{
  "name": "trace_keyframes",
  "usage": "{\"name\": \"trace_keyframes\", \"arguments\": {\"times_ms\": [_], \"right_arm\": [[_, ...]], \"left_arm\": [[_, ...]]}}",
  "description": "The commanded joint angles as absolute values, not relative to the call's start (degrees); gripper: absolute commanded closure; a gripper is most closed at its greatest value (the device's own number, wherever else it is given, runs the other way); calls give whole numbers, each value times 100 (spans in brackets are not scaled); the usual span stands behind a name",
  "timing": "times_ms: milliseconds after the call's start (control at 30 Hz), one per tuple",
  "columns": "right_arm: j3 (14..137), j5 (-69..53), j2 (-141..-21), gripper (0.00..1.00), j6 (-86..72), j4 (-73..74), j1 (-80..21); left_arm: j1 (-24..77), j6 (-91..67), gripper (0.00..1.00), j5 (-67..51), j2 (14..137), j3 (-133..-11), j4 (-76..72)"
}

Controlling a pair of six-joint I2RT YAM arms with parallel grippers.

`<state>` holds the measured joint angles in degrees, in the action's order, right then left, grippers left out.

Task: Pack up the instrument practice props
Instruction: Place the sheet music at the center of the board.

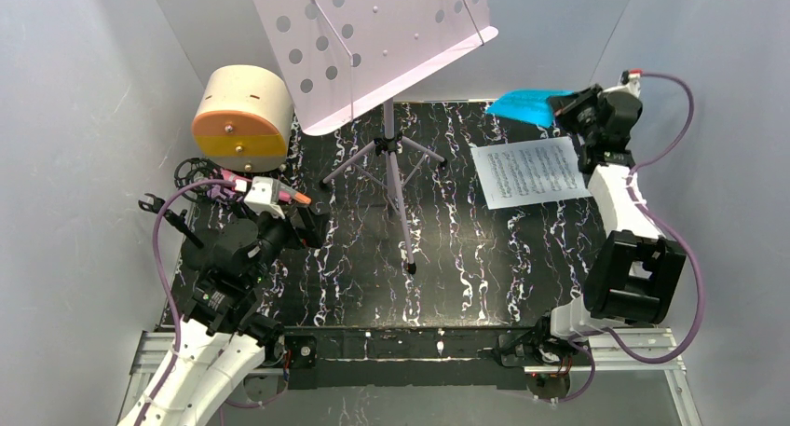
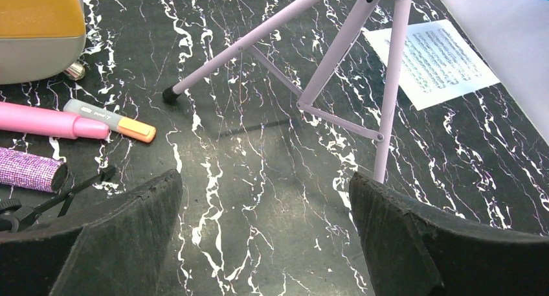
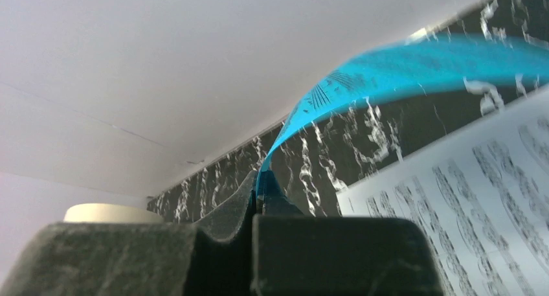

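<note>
The lilac perforated music stand (image 1: 373,34) is upright at the back, its tripod legs (image 2: 336,56) spread on the black marbled mat. A white sheet of music (image 1: 529,171) lies flat at the right. My right gripper (image 1: 570,114) is shut on the edge of a blue sheet (image 1: 524,103), which it holds up curled above the mat (image 3: 401,69). The pink microphone (image 2: 52,122), a glittery purple mic (image 2: 29,170) and a black tripod mount (image 2: 39,208) lie at the left. Just right of them, my left gripper (image 2: 265,199) is open over bare mat.
A round beige case with an orange face (image 1: 240,118) stands at the back left. A grey and orange marker (image 2: 110,120) lies beside the pink microphone. Grey walls close in the left, back and right. One stand leg (image 1: 402,221) reaches toward the mat's middle.
</note>
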<state>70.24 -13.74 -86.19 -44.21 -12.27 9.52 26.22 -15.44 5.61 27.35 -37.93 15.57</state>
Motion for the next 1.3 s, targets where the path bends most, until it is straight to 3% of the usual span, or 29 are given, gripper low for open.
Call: {"name": "trace_keyframes", "arguments": {"times_ms": [0, 167, 400, 733, 1267], "right_arm": [[5875, -1113, -8509, 99, -4676, -2123, 879], [4392, -494, -8578, 99, -5687, -3237, 673], [3185, 1285, -8663, 99, -6482, -4251, 79], [3034, 3174, -8593, 99, -7640, -3887, -736], [3151, 3390, -9354, 96, -8679, -3577, -1084]], "left_arm": [[2567, -1529, 2, 678, 2687, -3772, 1592], [2541, -1547, 2, 634, 2669, -3754, 1608], [2496, -1573, 2, 613, 2653, -3733, 1626], [2483, -1582, 2, 571, 2663, -3735, 1623], [2470, -1582, 2, 571, 2681, -3720, 1623]]}}
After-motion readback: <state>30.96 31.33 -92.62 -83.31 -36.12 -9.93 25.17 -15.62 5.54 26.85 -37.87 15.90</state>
